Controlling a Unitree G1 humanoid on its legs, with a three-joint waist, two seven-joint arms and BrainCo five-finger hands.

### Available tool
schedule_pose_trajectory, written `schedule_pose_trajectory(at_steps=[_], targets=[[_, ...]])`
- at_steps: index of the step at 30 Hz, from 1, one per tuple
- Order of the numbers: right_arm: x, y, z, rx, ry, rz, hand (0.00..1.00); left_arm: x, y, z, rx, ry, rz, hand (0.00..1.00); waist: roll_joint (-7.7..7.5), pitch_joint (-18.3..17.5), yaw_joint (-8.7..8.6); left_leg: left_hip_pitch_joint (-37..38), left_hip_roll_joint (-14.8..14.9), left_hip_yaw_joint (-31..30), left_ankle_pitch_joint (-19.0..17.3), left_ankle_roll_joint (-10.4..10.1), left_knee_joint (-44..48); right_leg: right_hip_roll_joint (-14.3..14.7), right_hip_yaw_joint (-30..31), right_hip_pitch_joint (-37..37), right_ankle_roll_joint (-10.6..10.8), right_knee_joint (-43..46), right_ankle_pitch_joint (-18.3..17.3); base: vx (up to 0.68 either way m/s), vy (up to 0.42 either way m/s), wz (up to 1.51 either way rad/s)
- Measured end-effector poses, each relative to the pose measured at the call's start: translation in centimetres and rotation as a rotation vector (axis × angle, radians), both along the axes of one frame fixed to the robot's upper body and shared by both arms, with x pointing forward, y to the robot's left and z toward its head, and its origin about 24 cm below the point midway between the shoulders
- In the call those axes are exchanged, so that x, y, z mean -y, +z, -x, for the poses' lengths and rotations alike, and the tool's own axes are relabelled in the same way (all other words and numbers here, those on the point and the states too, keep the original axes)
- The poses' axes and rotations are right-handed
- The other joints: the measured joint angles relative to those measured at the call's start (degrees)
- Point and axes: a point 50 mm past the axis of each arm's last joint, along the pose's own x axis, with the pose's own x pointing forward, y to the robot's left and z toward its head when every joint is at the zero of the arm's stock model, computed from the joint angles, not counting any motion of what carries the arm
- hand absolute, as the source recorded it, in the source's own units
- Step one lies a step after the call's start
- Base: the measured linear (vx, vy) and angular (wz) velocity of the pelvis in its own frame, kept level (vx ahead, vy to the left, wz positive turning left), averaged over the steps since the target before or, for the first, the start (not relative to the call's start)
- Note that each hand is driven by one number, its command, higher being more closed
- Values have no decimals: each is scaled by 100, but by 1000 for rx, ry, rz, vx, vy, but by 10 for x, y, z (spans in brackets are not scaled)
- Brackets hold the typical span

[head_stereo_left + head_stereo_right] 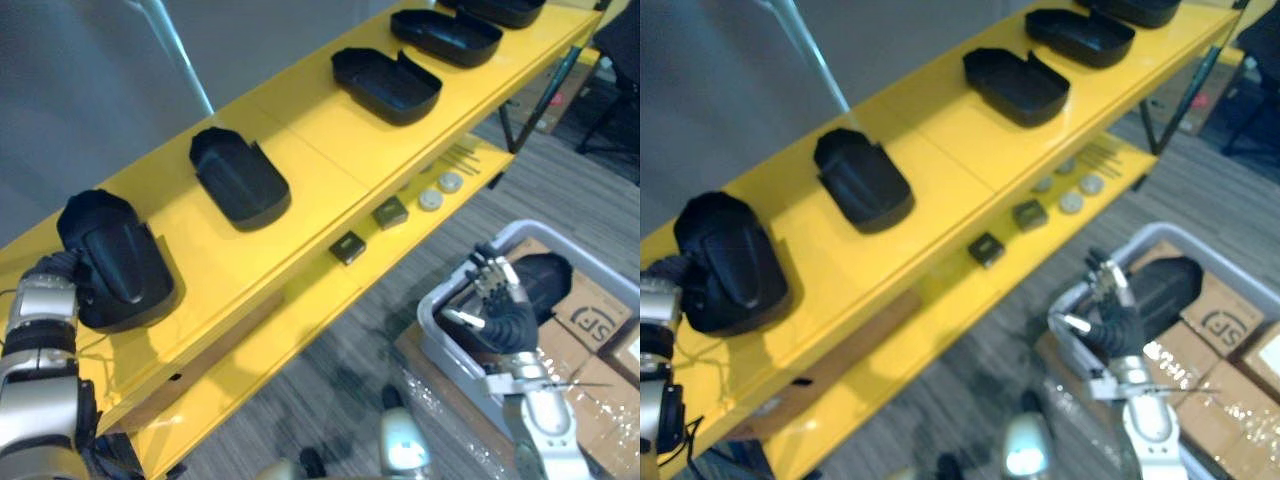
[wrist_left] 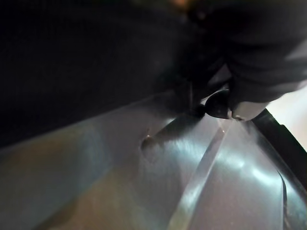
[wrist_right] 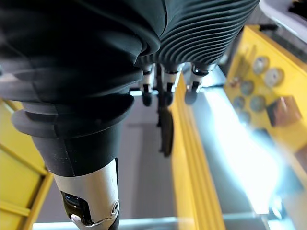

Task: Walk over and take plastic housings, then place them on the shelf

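Ranged in a row along the top board of the yellow shelf point(image 1: 330, 150): black plastic housings point(image 1: 240, 180), well apart from one another, the middle ones lying hollow side up. At the near left end of that row, the nearest housing point(image 1: 120, 262), resting on the board with the left hand point(image 1: 68, 278) right against its near end; fingers hidden behind the dark shell, so cannot tell whether clasped round it or slack. Over to the right and lower down, above a grey bin point(image 1: 432, 335), the right hand point(image 1: 500, 310), fingers loose and fairly straight, thumb apart, holding nothing. Just behind that hand, inside the bin, another black housing point(image 1: 548, 275). Inside the bin, cardboard boxes point(image 1: 592, 318). On the lower board point(image 1: 300, 300) of the shelf, two small dark blocks point(image 1: 391, 212), pale round discs point(image 1: 431, 200) just past them, and a few thin pins point(image 1: 462, 155) farther along.
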Motion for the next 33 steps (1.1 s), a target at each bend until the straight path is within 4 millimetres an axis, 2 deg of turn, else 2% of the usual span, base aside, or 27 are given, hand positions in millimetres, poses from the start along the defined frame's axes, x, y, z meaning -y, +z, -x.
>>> schedule_pose_trajectory(at_steps=[11,12,19,24,31,33], targets=[[0,-2,-5,-7,3,3,0,-1,-1,2,2,16,-13,100,-8,5,-10,5,-1,32,0,0,7,-3,16,-2,-2,0,-1,-1,1,0],[1,-2,-5,-10,4,9,0,-2,-2,3,6,29,-20,0,-16,13,-12,12,-1,50,0,0,7,-1,31,-2,-1,1,-1,-19,8,-6],[2,-1,-6,-8,18,25,0,-10,-15,16,50,188,-13,0,-48,41,-63,5,-8,132,-1,-1,12,6,108,-71,0,46,0,-18,5,-5],[2,1,-7,1,24,27,0,-6,-26,20,115,303,30,0,-72,79,-66,15,-10,133,-1,-1,17,7,109,-74,-1,81,-4,0,0,0],[2,4,-9,18,24,29,0,-13,-17,25,303,434,-29,0,-52,224,-88,25,-34,152,1,0,40,5,135,-180,-8,314,-100,-5,0,0],[1,3,-8,21,33,30,0,-16,-6,25,417,483,-106,0,-22,238,-87,48,-70,153,27,-3,-29,-10,152,-252,-10,421,-161,0,0,0]])
